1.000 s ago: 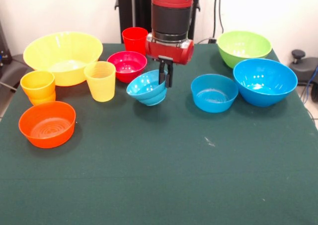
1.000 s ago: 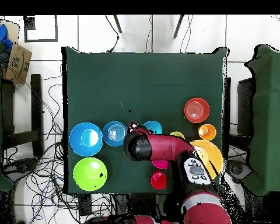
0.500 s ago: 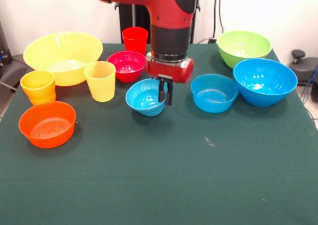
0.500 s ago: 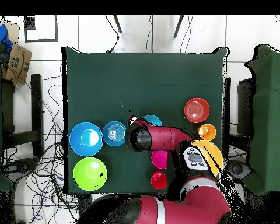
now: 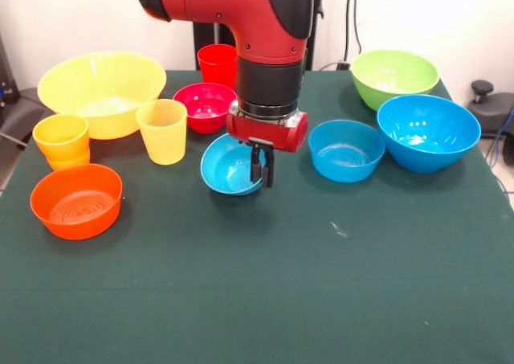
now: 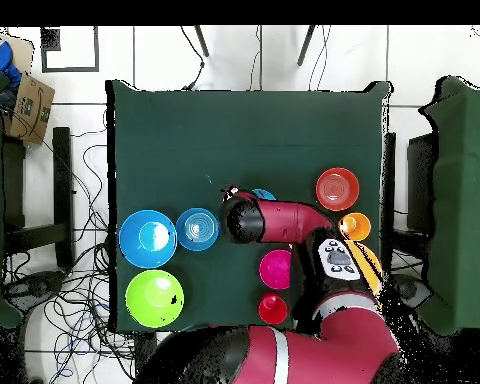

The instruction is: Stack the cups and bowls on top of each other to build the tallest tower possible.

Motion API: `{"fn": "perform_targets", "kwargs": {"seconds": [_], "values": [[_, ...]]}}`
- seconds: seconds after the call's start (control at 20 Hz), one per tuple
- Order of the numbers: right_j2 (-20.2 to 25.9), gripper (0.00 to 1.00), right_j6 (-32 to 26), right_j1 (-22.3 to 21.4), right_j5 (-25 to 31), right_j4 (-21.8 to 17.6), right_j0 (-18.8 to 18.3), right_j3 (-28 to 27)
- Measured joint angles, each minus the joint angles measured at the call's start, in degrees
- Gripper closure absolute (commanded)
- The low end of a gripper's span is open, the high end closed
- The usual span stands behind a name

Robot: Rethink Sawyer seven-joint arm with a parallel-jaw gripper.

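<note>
Claw (image 5: 260,165) is clamped on the rim of a small blue bowl (image 5: 230,168), tilted toward my front camera. Overhead, the arm (image 6: 284,220) hides nearly all of it. A second small blue bowl (image 5: 345,149) sits just beside; magenta bowl (image 5: 205,105) behind.

Dark green tabletop (image 5: 257,300). Upper left: a pale yellow bowl (image 5: 102,91), an orange-yellow cup (image 5: 61,139), a yellow cup (image 5: 162,130), an orange bowl (image 5: 76,200). Top centre: a red cup (image 5: 215,63), a magenta bowl (image 5: 202,104). Red-and-black arm (image 5: 269,51). Centre: a light-blue bowl (image 5: 229,165). Right: a small blue bowl (image 5: 346,149), a large blue bowl (image 5: 428,131), a lime-green bowl (image 5: 394,76).
</note>
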Motion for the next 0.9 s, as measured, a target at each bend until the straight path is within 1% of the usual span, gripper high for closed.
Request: {"fn": "perform_targets", "kwargs": {"seconds": [0.25,0.35,0.65,0.9], "values": [[0.1,1.00,0.0,0.3,4.1,0.0,0.0,-2.5],[0.2,1.00,0.0,0.9,5.9,0.0,0.0,-4.2],[0.2,1.00,0.0,1.3,7.8,0.0,0.2,-6.9],[0.2,1.00,0.0,1.4,8.3,0.0,0.6,-8.5]]}}
